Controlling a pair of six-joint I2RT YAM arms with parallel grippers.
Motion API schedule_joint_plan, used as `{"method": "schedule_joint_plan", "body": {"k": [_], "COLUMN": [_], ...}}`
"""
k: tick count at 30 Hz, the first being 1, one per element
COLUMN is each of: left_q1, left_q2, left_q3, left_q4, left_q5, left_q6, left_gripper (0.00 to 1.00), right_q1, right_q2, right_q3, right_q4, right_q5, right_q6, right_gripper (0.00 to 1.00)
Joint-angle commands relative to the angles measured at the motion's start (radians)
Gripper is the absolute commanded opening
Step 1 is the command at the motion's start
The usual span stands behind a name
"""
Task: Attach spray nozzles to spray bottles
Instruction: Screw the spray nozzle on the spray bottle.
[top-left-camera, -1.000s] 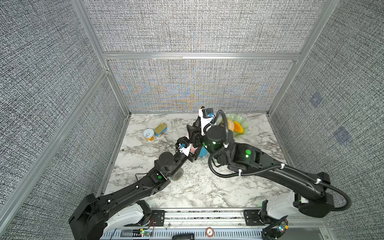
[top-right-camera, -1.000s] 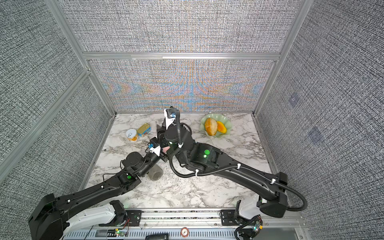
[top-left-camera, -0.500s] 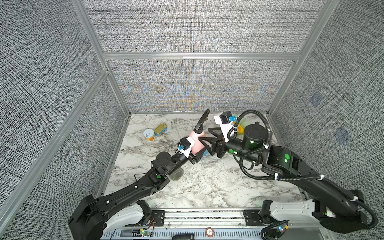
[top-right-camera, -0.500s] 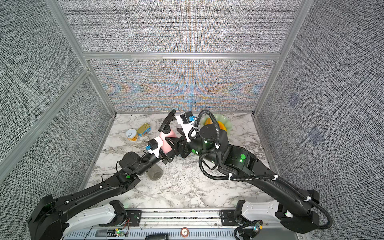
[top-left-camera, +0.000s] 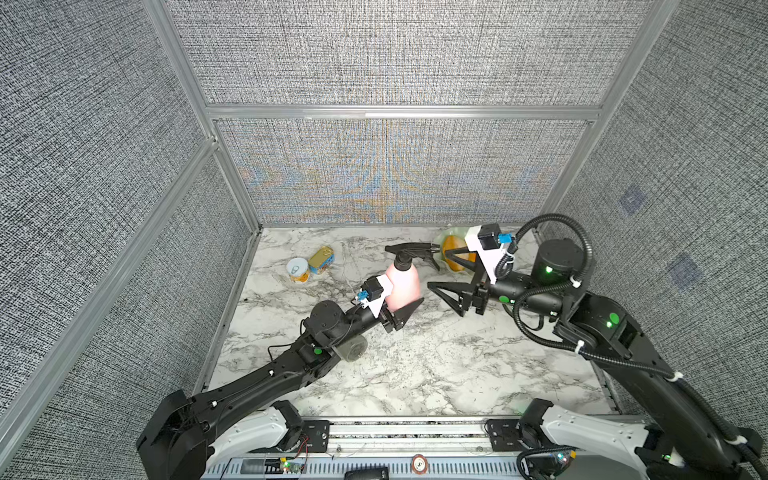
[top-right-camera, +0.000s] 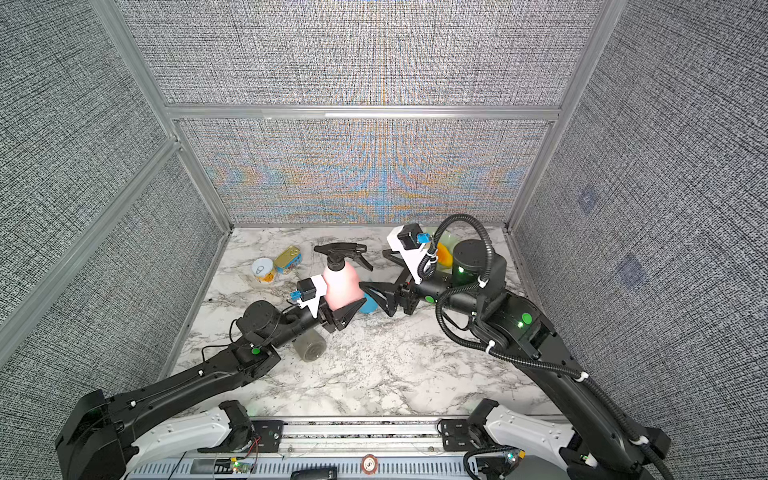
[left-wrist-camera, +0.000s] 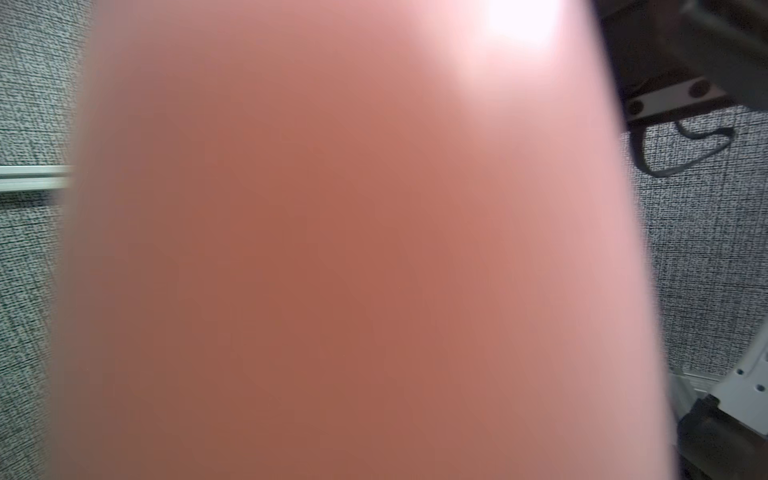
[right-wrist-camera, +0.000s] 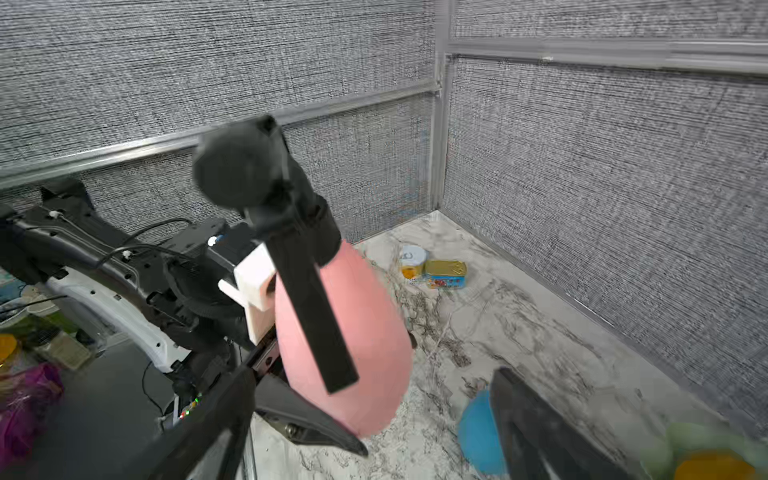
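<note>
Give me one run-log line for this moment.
left gripper: shut on pink bottle | black nozzle: on bottle neck | right gripper: open, empty, beside nozzle

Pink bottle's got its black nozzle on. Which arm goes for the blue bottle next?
Right, probably. The right gripper is open and empty, and the blue bottle lies on the table, far below its fingers. The left gripper is shut on the pink bottle, which carries the black nozzle.

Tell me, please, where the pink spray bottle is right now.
In both top views the pink spray bottle is mid-table, right of the tins, held in the left gripper, with the open right gripper beside it.
</note>
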Motion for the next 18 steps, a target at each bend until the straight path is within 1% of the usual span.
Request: {"method": "schedule_joint_plan", "body": {"k": [1, 4, 7, 12, 16, 18], "left_q1": [0.003, 0.003, 0.001, 0.002, 0.002, 0.002], "left_q2": [0.004, 0.010, 0.015, 0.018, 0.020, 0.022], "left_q3": [0.008, 0.012, 0.014, 0.014, 0.016, 0.017], "left_q4": [0.000, -0.004, -0.007, -0.009, -0.007, -0.010], "left_q5": [0.055, 0.068, 0.073, 0.053, 0.026, 0.019], "left_q6": [-0.028, -0.034, -0.035, -0.035, -0.040, -0.038], "left_gripper": [0.48, 0.48, 0.48, 0.48, 0.48, 0.47], "right_q1": [-0.003, -0.003, -0.003, 0.000, 0.006, 0.006], "right_q2": [0.055, 0.111, 0.160, 0.208, 0.222, 0.224], "right_q3": [0.066, 0.118, 0.160, 0.191, 0.188, 0.181], "right_q4": [-0.009, 0.005, 0.011, 0.026, 0.043, 0.053], "right_q5": [-0.141, -0.159, -0.194, -0.217, -0.184, -0.174], "right_q6": [-0.086, -0.099, -0.096, -0.066, -0.047, -0.040], "right_gripper": [0.91, 0.90, 0.86, 0.75, 0.65, 0.62]}}
